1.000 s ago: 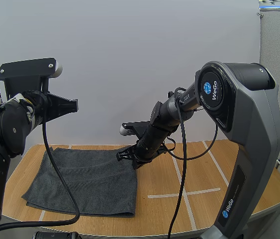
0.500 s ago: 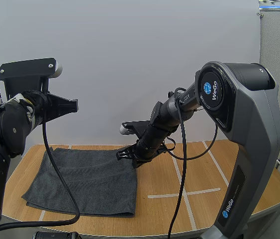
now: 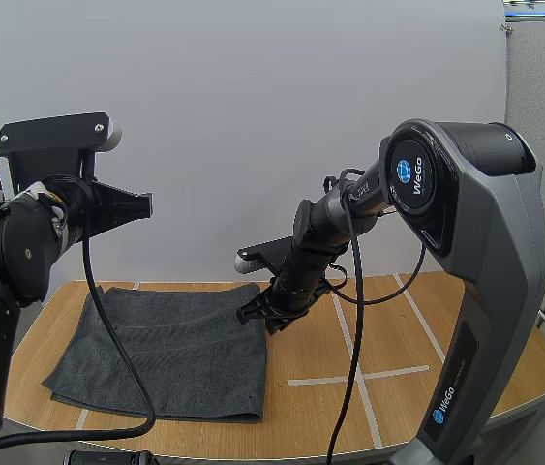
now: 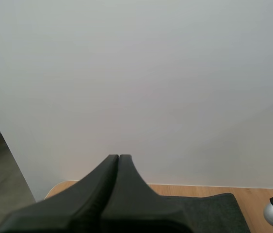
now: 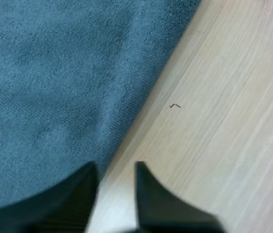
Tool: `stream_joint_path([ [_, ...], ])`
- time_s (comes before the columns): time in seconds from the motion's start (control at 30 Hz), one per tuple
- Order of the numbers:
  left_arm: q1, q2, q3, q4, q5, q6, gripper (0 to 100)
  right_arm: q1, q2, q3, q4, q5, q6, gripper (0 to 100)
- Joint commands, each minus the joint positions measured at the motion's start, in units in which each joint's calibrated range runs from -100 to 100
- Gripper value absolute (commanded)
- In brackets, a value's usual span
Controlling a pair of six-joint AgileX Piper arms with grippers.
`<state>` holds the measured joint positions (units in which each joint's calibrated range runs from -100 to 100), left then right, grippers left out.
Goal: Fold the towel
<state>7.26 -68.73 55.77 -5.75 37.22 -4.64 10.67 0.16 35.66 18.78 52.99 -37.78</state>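
Two arms stand over the table [image 3: 398, 334], and the right one is the one close to the work. The dark grey towel [image 3: 170, 354] lies spread flat on the left half of the table. I cannot tell whether it is one layer or two. The right gripper [image 5: 116, 170] hangs low over the towel's right edge, near the far corner. Its fingers are apart with a narrow gap and hold nothing, one tip over the cloth and the other over the bare wood. The left gripper [image 4: 118, 158] is raised well above the towel's left side, its fingers pressed together as one wedge with nothing between them.

I judge that the step in hand is to take the right edge for a fold. The danger is in the grasp. The cloth lies flat on the wood and the gap is small, so the tips may slide over it and close on nothing, or catch only a thin pinch that slips out during lifting. Pressing down too hard may push the edge and wrinkle it. With one corner held alone, the near corner may drag and the fold come out crooked
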Motion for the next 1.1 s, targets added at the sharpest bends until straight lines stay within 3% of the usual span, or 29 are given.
stream_joint_path([
  [0.0, -0.07, -0.4, -0.2, 0.5, -2.1, 0.1, 0, 0.1, -0.8, -0.3, 1.2, 1.5, 2.1, 100],
  [0.13, 0.0, -0.4, -0.2, 0.5, -2.0, 1.0, 0, -1.4, -0.8, -0.3, 7.7, 1.5, 0.6, 100],
  [0.37, 0.0, -0.4, -0.2, 0.5, -2.0, 1.0, 0, -8.0, 0.0, -0.3, 26.9, 11.4, -13.8, 100],
  [0.53, 0.0, -0.4, -0.2, 0.6, -2.0, 1.0, 0, -8.5, 3.3, -0.3, 28.6, 12.2, -17.4, 100],
  [0.73, 0.0, -0.4, -0.2, 3.3, -1.9, 1.0, 0, -8.5, 6.6, -0.3, 36.2, 14.1, -22.8, 100],
  [1.07, 1.68, -0.4, -0.2, 5.7, -1.5, 1.0, 0, -8.4, 11.5, -0.3, 39.9, 15.1, -26.5, 100],
])
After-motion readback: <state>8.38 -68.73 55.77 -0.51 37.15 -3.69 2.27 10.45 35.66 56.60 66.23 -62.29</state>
